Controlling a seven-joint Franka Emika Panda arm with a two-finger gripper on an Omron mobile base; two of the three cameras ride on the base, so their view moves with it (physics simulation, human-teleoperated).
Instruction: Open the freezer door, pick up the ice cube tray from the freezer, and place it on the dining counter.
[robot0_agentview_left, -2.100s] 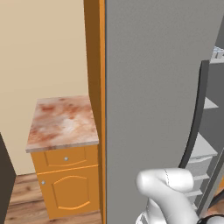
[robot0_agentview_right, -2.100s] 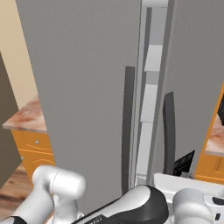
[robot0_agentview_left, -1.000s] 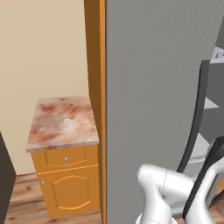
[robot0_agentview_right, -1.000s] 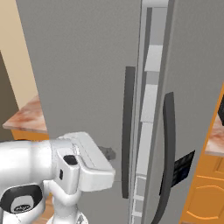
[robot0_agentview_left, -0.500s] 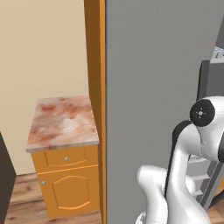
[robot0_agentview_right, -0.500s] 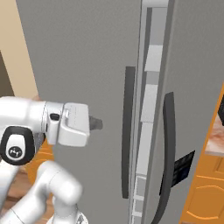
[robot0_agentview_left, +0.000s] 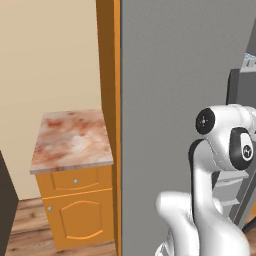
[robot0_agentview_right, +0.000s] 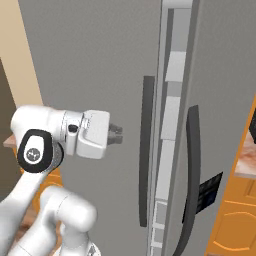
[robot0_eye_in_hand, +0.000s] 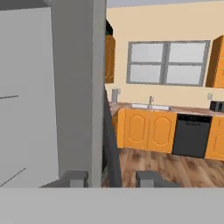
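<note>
Because the freezer door (robot0_agentview_right: 225, 100) must be swung out before anything inside can be reached, the arm holds the gripper (robot0_agentview_right: 118, 134) level at mid-door height, pointing sideways toward the two door handles. In the right base view it sits in front of the wider grey door (robot0_agentview_right: 85, 60), short of that door's straight handle (robot0_agentview_right: 147, 150) and well apart from the freezer door's curved handle (robot0_agentview_right: 192, 165). A black keypad panel (robot0_agentview_right: 210, 192) sits just beside the lower part of the curved handle.

The freezer door stands slightly ajar. A narrow gap between the two doors exposes pale interior shelves (robot0_agentview_right: 167, 120).

In the hand view, the gripper (robot0_eye_in_hand: 113, 178) has its fingertips (robot0_eye_in_hand: 76, 177) parted to a moderate gap and grips nothing. A dark curved handle (robot0_eye_in_hand: 111, 144) lines up between them, farther ahead. This alignment suggests preparation to straddle the handle; no contact is visible.

The ice cube tray is judged to lie inside the freezer, behind this door. Widening the gap is therefore the step in hand.
</note>
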